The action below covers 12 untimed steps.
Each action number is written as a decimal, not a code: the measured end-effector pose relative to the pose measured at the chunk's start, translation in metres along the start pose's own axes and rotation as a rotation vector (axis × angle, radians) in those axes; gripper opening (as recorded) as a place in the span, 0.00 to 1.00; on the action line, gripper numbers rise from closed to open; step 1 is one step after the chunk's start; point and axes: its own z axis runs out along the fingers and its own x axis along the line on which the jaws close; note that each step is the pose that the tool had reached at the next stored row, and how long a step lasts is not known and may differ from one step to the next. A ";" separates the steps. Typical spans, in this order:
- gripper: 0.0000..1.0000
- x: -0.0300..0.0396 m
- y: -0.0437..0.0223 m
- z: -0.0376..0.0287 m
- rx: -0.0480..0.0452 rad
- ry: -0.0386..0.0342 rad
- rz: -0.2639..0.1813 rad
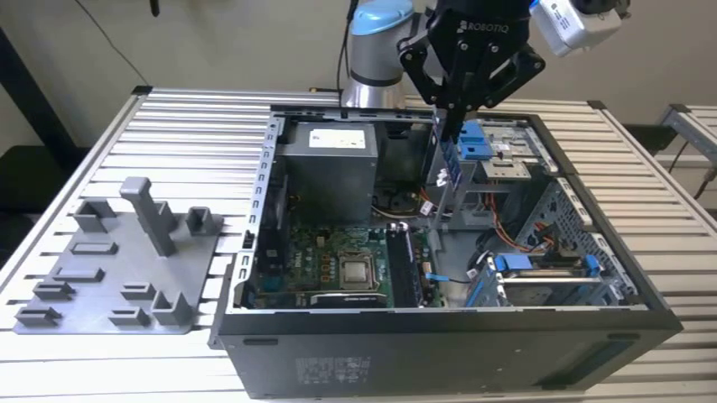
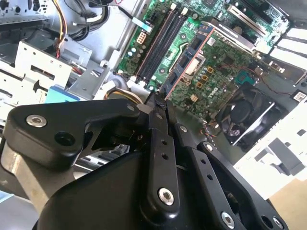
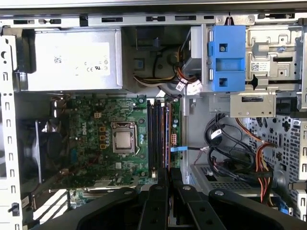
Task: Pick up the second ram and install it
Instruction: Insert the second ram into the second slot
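The gripper (image 3: 168,178) is clamped narrowly on the second ram (image 3: 168,136), holding it on edge over the memory slots (image 3: 156,134) of the motherboard (image 3: 96,148). If it sits tilted or off the slot's line, pressing could jam it or crack the socket.

The exterior view looks down from high and well back over the slatted worktop (image 1: 168,109) into the open computer case (image 1: 448,353). Both wrist views ride the arm, peering close past the jaws, sharing the motherboard (image 2: 218,67) (image 3: 91,139).
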 end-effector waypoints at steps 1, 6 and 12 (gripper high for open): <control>0.14 0.0000 0.0000 0.0002 -0.0001 -0.0001 0.000; 0.14 0.0000 -0.0001 0.0017 -0.0002 -0.0001 0.000; 0.14 0.0000 -0.0004 0.0046 -0.0001 0.0000 0.000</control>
